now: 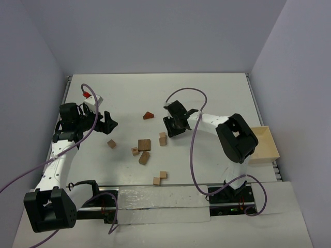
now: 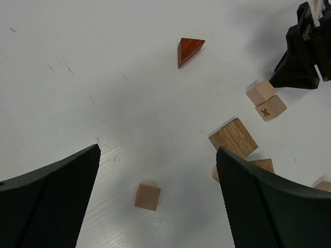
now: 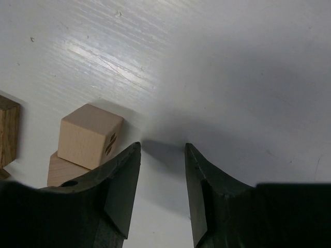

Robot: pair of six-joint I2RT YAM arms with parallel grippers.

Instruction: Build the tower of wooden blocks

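- Left gripper [image 2: 158, 152]: jaws spread wide and empty, hanging over bare table at the left edge of the scatter. In the wrist view a lone cube [image 2: 148, 196] lies below the gap between the fingers, untouched.
- No wood block tower stands yet. Its pieces lie loose mid-table between the two arms.
- Wedge [image 1: 149, 115]: reddish-brown, alone on the far side. With its sloped faces I judge it fit only as a cap, so it goes last.
- Dark bricks [image 1: 144, 145]: one more lies just nearer the bases, and a small marked cube [image 1: 135, 151] sits beside them. They have the broadest faces on the table and are probably the best footing.
- Cube pair [image 1: 163, 138]: pale and touching each other. I cannot tell whether one rides on the other.
- Near cubes [image 1: 160, 178]: two more pale ones, close to the arm bases.
- Right gripper [image 3: 162, 150]: jaws a little apart and empty, with bare table between the fingers. It hangs low, and the cube pair sits just outside one finger.
- Step in hand, as I read it: the right gripper takes a cube from that pair.
  - Widen the jaws first.
  - Shift sideways until the fingers straddle one cube only.
  - Square the pads to its flat faces and close gently.
  - Lift straight up so the neighbour is not dragged.
- Tray [image 1: 269, 155]: pale wood, far right, beside the right arm. It is no part of the stack.
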